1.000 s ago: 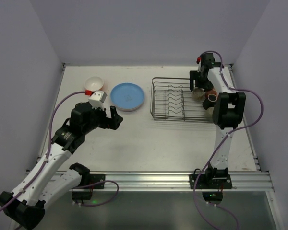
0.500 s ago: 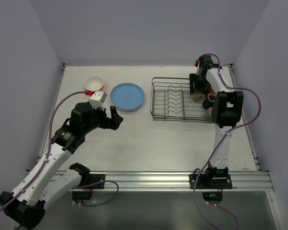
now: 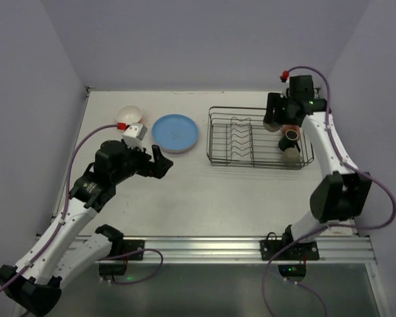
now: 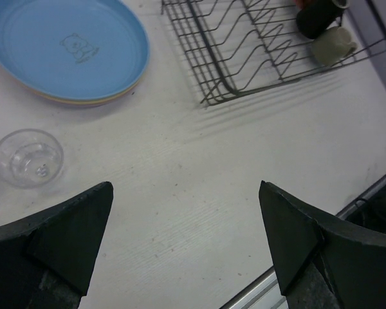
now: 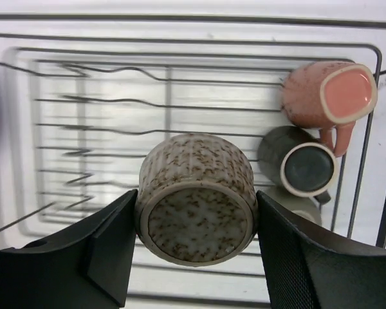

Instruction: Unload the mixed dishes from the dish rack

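Observation:
My right gripper [image 3: 275, 120] [image 5: 196, 222] is shut on a brown speckled mug [image 5: 196, 174] and holds it bottom toward the camera, above the right part of the dish rack [image 3: 211, 135] [image 5: 180, 44]. In the rack's right end lie a pink mug [image 5: 325, 93] [image 3: 290, 134], a black mug [image 5: 300, 168] and a beige mug [image 3: 290, 153] [image 4: 333, 45]. My left gripper [image 3: 157, 162] [image 4: 185, 187] is open and empty over bare table. The blue plate [image 3: 175, 132] [image 4: 67, 48] tops a stack left of the rack. A clear glass [image 4: 27, 158] stands near it.
The white bowl [image 3: 129, 117] sits at the back left beside the left arm's wrist. The rack's divider prongs [image 3: 241, 142] stand bare. The table's front metal rail [image 3: 204, 247] runs along the near edge.
The right arm has swung out to the right and its gripper now holds the brown mug up off the rack floor. The left arm has barely moved.

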